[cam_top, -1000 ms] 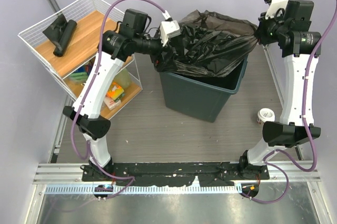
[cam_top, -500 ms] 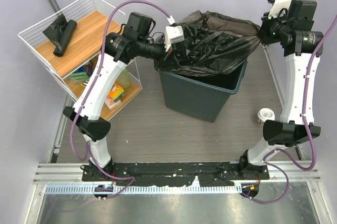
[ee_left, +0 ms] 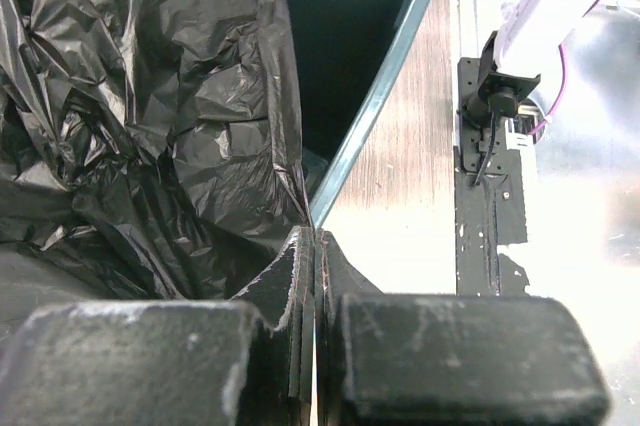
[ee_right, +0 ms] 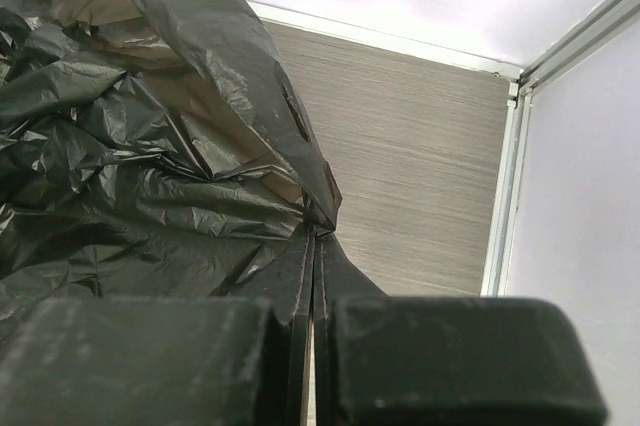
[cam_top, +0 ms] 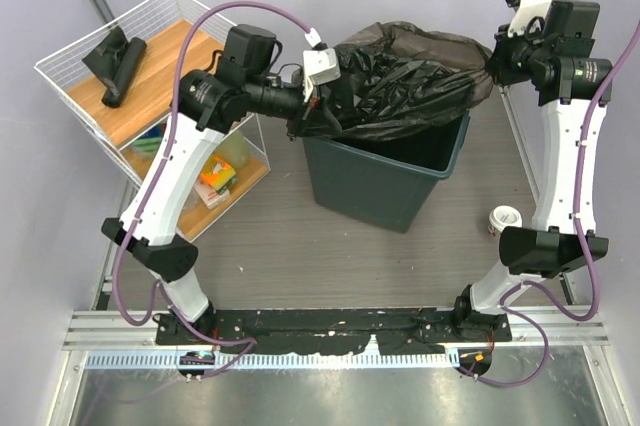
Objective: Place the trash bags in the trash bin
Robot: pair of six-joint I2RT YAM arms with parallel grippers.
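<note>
A large crinkled black trash bag point(cam_top: 400, 86) hangs stretched over the open top of the dark grey-green trash bin point(cam_top: 385, 181). My left gripper point(cam_top: 306, 114) is shut on the bag's left edge, above the bin's left rim. In the left wrist view the film point(ee_left: 150, 126) runs down into the closed tips of the left gripper point(ee_left: 312, 238), beside the bin rim point(ee_left: 375, 106). My right gripper point(cam_top: 490, 61) is shut on the bag's right corner; in the right wrist view the plastic point(ee_right: 150, 146) bunches at the closed tips of the right gripper point(ee_right: 318, 234). A black roll and a folded sheet of bags point(cam_top: 115, 61) lie on the rack's top board.
A white wire shelf rack point(cam_top: 70, 81) stands at the back left, with colourful snack packets point(cam_top: 213, 181) on its lower shelf. A white paper cup point(cam_top: 505, 218) sits on the floor by the right arm. Grey walls and metal frame posts close in both sides.
The left gripper has gone from open to shut on the bag's left edge, and its elbow has swung left. The bag now lies flatter across the bin's mouth. The right arm has barely moved.
</note>
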